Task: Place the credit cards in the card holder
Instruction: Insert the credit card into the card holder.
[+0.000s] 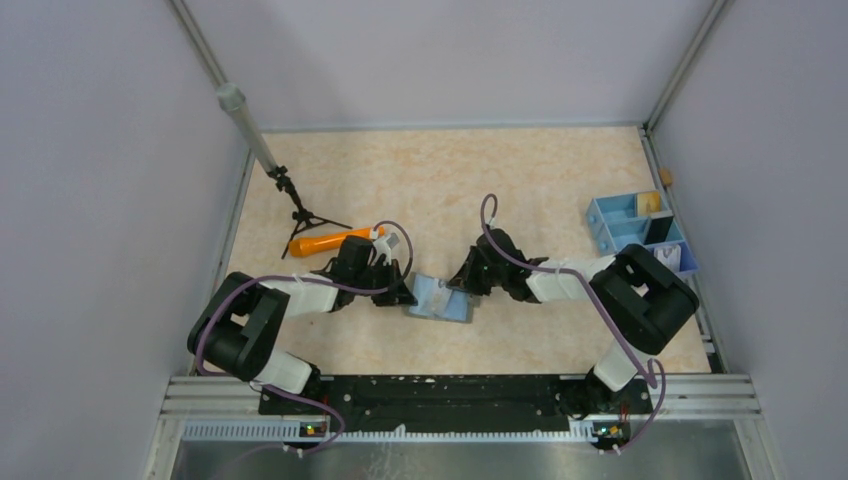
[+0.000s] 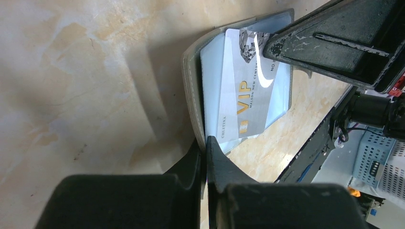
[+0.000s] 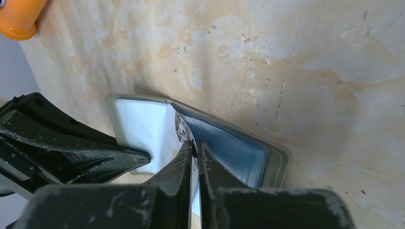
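Card holder: open, middle of bench, toward six o'clock. Left claw, at its nine o'clock: clamped on holder's edge. Right claw, three o'clock: clamped on silver credit card. I should feed card in flat, holder pinned.

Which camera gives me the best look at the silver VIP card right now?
Left wrist: the card shows its printed face against the open wallet. Right wrist shows only a sliver of it, pinched in the right tool. From the top it is just a small pale strip.
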### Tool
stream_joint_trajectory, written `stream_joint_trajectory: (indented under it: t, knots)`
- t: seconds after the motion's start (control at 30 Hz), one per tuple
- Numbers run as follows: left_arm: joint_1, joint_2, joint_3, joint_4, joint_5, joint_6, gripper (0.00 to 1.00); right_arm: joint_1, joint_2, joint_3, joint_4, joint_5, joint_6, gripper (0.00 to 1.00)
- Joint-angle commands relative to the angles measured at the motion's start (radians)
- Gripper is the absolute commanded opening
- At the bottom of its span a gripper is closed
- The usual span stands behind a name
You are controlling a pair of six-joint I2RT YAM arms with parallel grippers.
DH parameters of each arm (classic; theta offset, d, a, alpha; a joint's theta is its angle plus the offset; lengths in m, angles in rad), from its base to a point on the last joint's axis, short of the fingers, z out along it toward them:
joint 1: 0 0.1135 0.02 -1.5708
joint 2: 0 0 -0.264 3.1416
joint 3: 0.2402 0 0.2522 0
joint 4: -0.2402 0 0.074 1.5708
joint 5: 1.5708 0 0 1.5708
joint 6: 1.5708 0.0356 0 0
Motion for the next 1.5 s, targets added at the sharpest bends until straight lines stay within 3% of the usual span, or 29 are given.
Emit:
stream_joint_trajectory:
  t: [0.0, 0.67, 1.07, 1.3, 1.47]
  knots:
    - [-0.002, -0.021, -0.009, 0.013, -0.011, 0.03, 0.0, 0.012, 0.04, -0.018, -0.081, 0.016, -0.016, 0.0]
    - [0.003, -0.028, 0.005, -0.015, -0.01, 0.07, 0.0, 0.009, 0.01, 0.017, -0.257, 0.068, -0.12, 0.0]
    - [0.005, -0.021, 0.015, -0.012, 0.029, 0.093, 0.0, 0.005, 0.089, 0.092, -0.311, -0.026, -0.235, 0.0]
    - [0.005, -0.009, 0.018, -0.005, 0.046, 0.095, 0.0, 0.006, 0.111, 0.083, -0.271, -0.032, -0.205, 0.0]
    - [0.005, -0.006, 0.01, 0.009, 0.057, 0.084, 0.06, 0.017, 0.12, 0.076, -0.211, -0.023, -0.159, 0.0]
